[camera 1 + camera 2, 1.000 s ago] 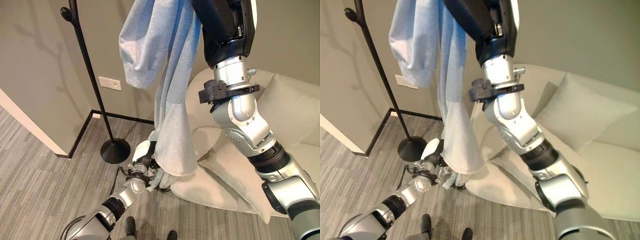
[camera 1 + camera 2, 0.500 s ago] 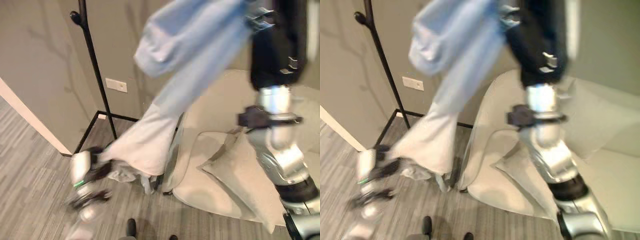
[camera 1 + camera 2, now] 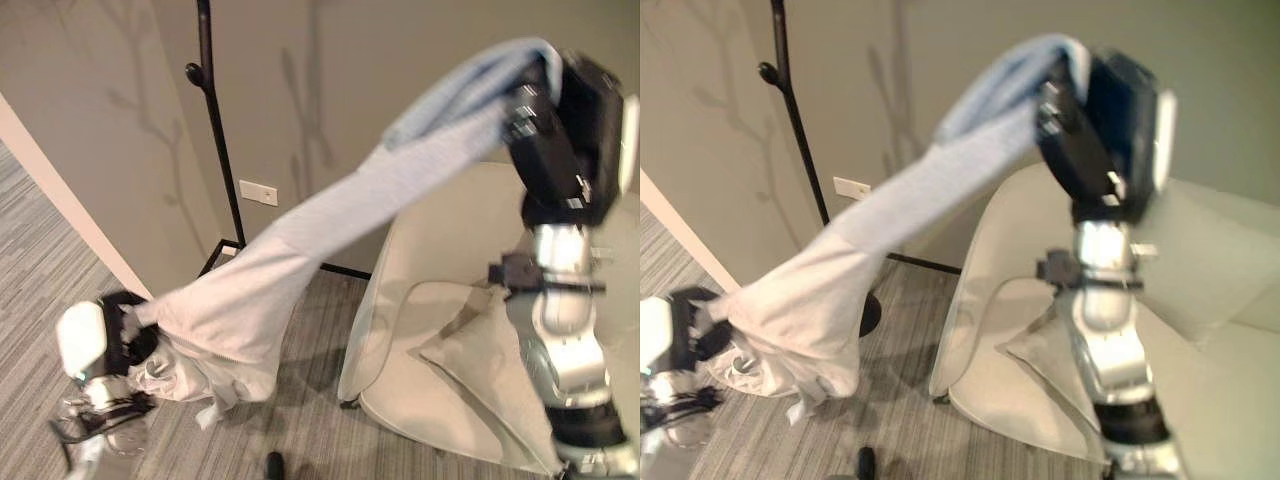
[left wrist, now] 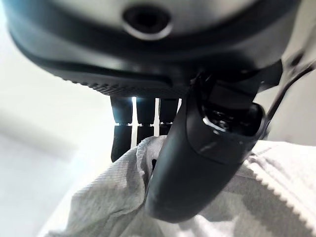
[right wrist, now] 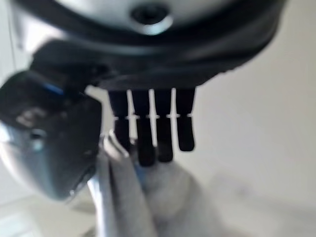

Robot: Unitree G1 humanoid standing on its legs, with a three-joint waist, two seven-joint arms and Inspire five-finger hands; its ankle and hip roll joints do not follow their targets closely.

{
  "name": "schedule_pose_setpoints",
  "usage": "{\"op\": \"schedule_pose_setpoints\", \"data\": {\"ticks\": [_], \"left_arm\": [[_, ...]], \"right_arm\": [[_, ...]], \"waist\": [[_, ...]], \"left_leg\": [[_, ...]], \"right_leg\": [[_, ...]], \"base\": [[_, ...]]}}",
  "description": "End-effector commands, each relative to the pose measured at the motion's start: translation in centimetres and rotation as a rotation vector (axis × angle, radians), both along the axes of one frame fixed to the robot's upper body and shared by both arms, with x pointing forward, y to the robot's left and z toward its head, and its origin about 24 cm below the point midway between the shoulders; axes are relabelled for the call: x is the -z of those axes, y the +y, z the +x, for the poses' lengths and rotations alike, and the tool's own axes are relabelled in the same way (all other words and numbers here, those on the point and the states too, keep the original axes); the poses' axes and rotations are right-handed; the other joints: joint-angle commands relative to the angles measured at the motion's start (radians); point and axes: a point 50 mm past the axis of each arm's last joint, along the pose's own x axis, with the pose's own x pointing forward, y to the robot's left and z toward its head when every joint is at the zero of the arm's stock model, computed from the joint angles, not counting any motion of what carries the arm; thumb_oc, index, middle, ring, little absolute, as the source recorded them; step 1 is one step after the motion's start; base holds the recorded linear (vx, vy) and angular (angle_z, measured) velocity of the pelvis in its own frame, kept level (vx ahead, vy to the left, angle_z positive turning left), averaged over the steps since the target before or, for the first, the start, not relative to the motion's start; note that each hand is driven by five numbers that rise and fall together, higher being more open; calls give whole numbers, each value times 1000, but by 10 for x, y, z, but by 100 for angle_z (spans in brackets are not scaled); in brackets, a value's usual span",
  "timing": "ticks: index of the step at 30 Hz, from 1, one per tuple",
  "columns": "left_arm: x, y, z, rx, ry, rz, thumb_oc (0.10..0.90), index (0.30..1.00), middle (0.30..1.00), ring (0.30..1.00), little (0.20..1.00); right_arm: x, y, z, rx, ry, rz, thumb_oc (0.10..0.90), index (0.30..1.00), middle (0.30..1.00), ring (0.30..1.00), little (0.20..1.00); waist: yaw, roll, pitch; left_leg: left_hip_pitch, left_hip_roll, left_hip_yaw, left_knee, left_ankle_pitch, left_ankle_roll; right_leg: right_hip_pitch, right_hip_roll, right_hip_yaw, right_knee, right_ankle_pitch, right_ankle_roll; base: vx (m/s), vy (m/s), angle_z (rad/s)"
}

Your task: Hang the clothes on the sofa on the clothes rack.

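The light blue garment (image 3: 300,250) stretches in the air between the two hands, sloping from high on the right to low on the left, in front of the rack (image 3: 215,130). The left hand (image 4: 197,163) pinches its lower hem between thumb and curled fingers. The raised right hand (image 5: 148,128) grips the upper end, fingers bent onto the cloth. The sofa (image 3: 440,260) and its cushion (image 3: 480,370) lie below the right arm.
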Motion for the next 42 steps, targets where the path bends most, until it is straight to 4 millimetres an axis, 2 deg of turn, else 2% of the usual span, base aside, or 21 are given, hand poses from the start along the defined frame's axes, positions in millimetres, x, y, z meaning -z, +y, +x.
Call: {"op": "schedule_pose_setpoints", "data": {"ticks": [1, 12, 13, 21, 22, 23, 24, 27, 28, 29, 35, 36, 37, 42], "left_arm": [[-61, 12, 17, -44, -318, 174, 400, 300, 300, 300, 300], [-61, 12, 17, -44, -318, 174, 400, 300, 300, 300, 300], [-123, -11, 35, 14, -603, 367, 400, 300, 300, 300, 300], [-127, -12, 36, 16, -613, 381, 400, 300, 300, 300, 300], [-144, -20, 48, 67, -584, 503, 400, 300, 300, 300, 300], [-165, -28, 59, 122, -524, 664, 400, 300, 300, 300, 300], [-175, -35, 68, 145, -515, 714, 400, 300, 300, 300, 300], [-182, -42, 74, 176, -509, 758, 400, 300, 300, 300, 300], [-187, -47, 76, 191, -511, 788, 400, 300, 300, 300, 300], [-191, -51, 78, 198, -504, 833, 400, 300, 300, 300, 300], [-193, -53, 79, 199, -508, 835, 400, 300, 300, 300, 300], [-195, -55, 81, 201, -506, 852, 400, 300, 300, 300, 300], [-202, -55, 90, 153, -515, 872, 400, 300, 300, 300, 300], [-204, -57, 93, 159, -522, 874, 400, 300, 300, 300, 300]], "right_arm": [[-43, -5, -4, 85, -198, -120, 400, 300, 300, 300, 300], [-43, -5, -4, 85, -198, -120, 400, 300, 300, 300, 300], [31, -5, -6, 230, 112, -307, 400, 300, 300, 300, 300], [33, -4, -5, 237, 123, -342, 400, 300, 300, 300, 300], [50, -4, 3, 251, 213, -424, 400, 300, 300, 300, 300], [57, -6, 9, 276, 256, -479, 400, 300, 300, 300, 300], [53, -9, 12, 306, 242, -476, 400, 300, 300, 300, 300], [47, -15, 14, 343, 225, -494, 400, 300, 300, 300, 300], [42, -18, 16, 370, 209, -501, 400, 300, 300, 300, 300], [33, -22, 17, 408, 178, -504, 400, 300, 300, 300, 300], [33, -23, 18, 413, 176, -501, 400, 300, 300, 300, 300], [17, -25, 21, 461, 115, -509, 400, 300, 300, 300, 300], [-5, -42, 28, 594, 46, -494, 400, 300, 300, 300, 300], [-6, -44, 27, 602, 45, -490, 400, 300, 300, 300, 300]], "waist": [[2, 53, -96], [2, 53, -96], [-38, 72, -106], [-39, 73, -106], [-47, 87, -114], [-49, 99, -110], [-44, 90, -100], [-43, 95, -90], [-47, 99, -82], [-54, 105, -68], [-48, 98, -63], [-61, 114, -42], [-75, 107, -22], [-66, 104, -20]], "left_leg": [[82, 53, -56, 3, -160, -58], [82, 53, -56, 3, -160, -58], [102, 50, -41, 3, -175, -54], [106, 48, -39, 3, -178, -52], [129, 39, -35, 3, -201, -43], [141, 22, -33, 5, -206, -29], [143, 4, -36, 6, -204, -14], [151, -8, -39, 9, -209, -1], [156, -15, -41, 10, -213, 8], [171, -25, -45, 17, -223, 25], [170, -32, -42, 20, -225, 29], [195, -39, -52, 47, -254, 59], [245, -50, -76, 42, -285, 59], [244, -50, -75, 40, -283, 58]], "right_leg": [[-43, -25, -5, 5, 20, 44], [-43, -25, -5, 5, 20, 44], [-33, -34, 0, 6, 17, 51], [-31, -37, 2, 6, 18, 54], [-18, -46, 10, 11, 13, 65], [-13, -66, 11, 30, 15, 77], [-23, -85, 13, 65, 13, 85], [-45, -104, 10, 136, -4, 90], [-62, -116, 10, 186, -12, 93], [-95, -139, 16, 289, 6, 97], [-111, -150, 25, 320, -8, 101], [-146, -173, 26, 486, 25, 98], [-259, -173, 38, 498, 5, 96], [-261, -172, 39, 496, 7, 95]], "base": [[1, 0, -6], [5, 5, 0], [55, 57, 16], [17, 33, -4], [79, 285, -1], [59, 381, -9], [-8, 297, -9], [-18, 129, -6], [-10, 232, 1], [-14, 183, 2], [5, 46, 4], [210, 187, 4], [207, 186, 17], [83, -29, 30]]}}
